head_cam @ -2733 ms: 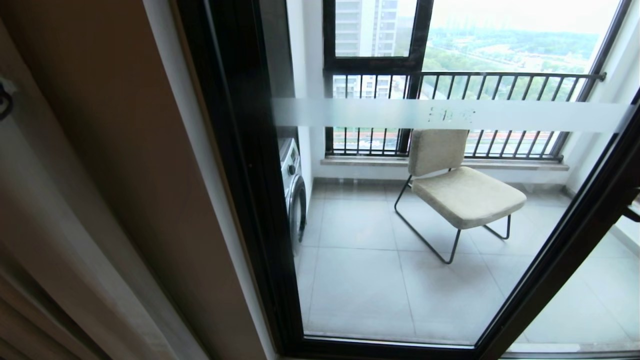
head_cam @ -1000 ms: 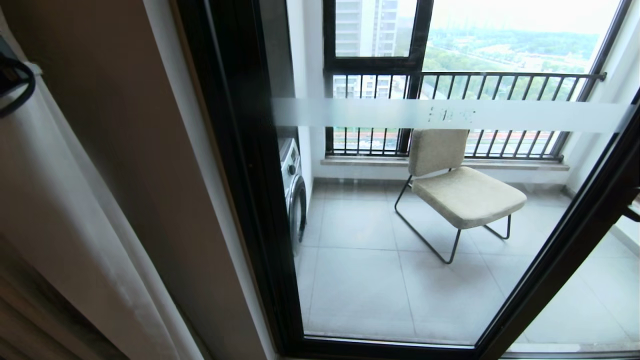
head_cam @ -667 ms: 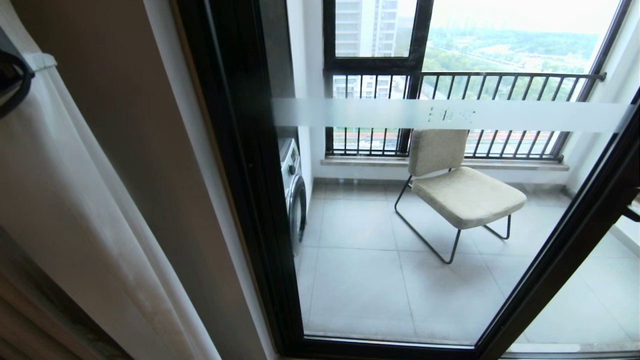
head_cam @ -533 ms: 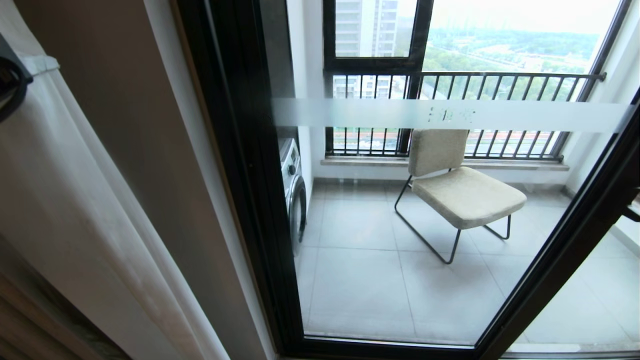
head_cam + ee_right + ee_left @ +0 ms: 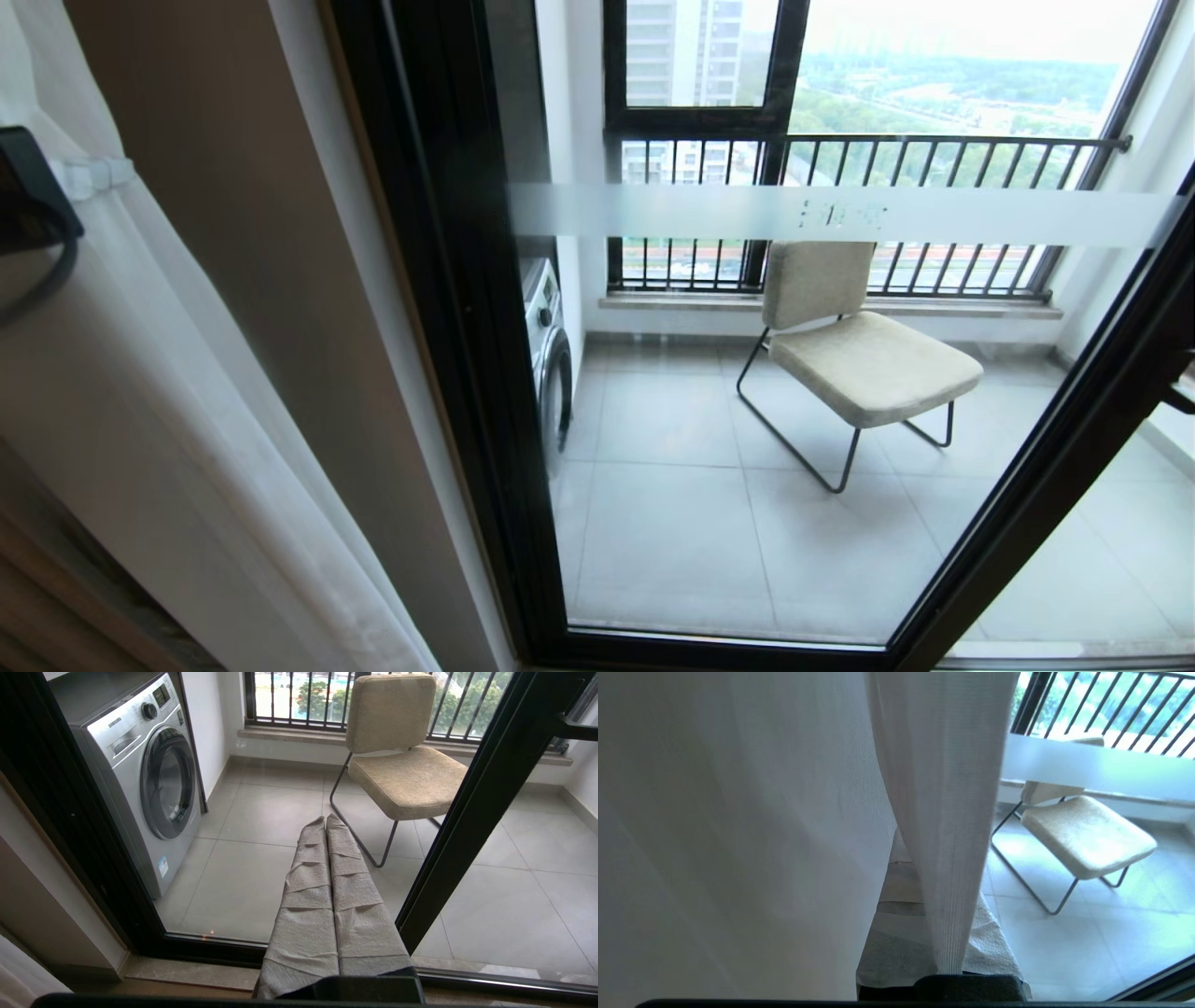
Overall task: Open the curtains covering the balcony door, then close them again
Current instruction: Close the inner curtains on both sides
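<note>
Head view: balcony door [image 5: 747,420] fully uncovered, glass bare, chair [image 5: 859,355] and washing machine [image 5: 551,355] visible behind it; curtains [image 5: 177,420] gathered off to the left of the frame, white sheer in front, with the left gripper [image 5: 33,201] at the picture's left edge against the fabric. Left wrist view: curtains [image 5: 938,812] hanging right in front of the lens, 1 narrow fold of sheer running down into the left gripper [image 5: 945,970], clenched on that fold, chair [image 5: 1083,830] beyond. Right wrist view: right gripper [image 5: 327,830] parked low before the door [image 5: 476,812], padded fingers [image 5: 303,905] pressed together on nothing, washing machine [image 5: 149,779] behind the glass. Judged from this: opening done, closing only started, nearly the whole pull across the glass left.
</note>
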Available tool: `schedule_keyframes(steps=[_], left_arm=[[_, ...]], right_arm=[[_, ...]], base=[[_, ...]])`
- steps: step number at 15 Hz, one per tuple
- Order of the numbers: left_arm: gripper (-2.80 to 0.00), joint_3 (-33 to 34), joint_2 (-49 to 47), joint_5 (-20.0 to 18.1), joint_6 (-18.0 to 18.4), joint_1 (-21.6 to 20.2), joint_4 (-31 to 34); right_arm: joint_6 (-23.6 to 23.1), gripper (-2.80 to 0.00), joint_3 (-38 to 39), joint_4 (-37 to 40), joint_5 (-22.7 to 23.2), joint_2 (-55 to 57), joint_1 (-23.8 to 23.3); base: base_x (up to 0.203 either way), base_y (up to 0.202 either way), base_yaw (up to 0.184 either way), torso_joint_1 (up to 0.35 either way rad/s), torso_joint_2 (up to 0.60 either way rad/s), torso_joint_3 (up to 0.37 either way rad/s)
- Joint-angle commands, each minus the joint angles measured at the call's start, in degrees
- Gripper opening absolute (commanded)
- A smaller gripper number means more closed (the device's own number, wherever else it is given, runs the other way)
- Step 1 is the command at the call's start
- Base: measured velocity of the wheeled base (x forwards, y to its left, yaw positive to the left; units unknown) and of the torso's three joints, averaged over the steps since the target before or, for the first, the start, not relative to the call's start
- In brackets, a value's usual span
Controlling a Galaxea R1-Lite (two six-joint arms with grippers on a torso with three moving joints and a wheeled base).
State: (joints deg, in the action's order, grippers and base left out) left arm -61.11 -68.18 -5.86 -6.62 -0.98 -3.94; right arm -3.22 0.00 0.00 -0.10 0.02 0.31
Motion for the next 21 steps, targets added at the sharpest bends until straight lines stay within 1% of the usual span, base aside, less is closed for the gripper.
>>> schedule_keyframes(steps=[1,3,9,21], left_arm=[[-2.8,1.0,0.2,-0.1,1.3,0.2,-1.8],[-2.8,2.5,0.2,-0.1,1.3,0.8,-4.7],[-2.8,3.4,0.5,-0.1,1.4,2.4,-4.9],[-2.8,3.8,0.5,-0.1,1.5,3.9,-6.3]], right_arm=[[0.0,-2.8,0.0,0.0,0.0,0.0,0.0],[0.0,-2.8,0.0,0.0,0.0,0.0,0.0],[0.0,-2.8,0.0,0.0,0.0,0.0,0.0],[0.0,-2.8,0.0,0.0,0.0,0.0,0.0]], base=[[0.0,0.0,0.0,0.0,0.0,0.0],[0.0,0.0,0.0,0.0,0.0,0.0],[0.0,0.0,0.0,0.0,0.0,0.0],[0.0,0.0,0.0,0.0,0.0,0.0]])
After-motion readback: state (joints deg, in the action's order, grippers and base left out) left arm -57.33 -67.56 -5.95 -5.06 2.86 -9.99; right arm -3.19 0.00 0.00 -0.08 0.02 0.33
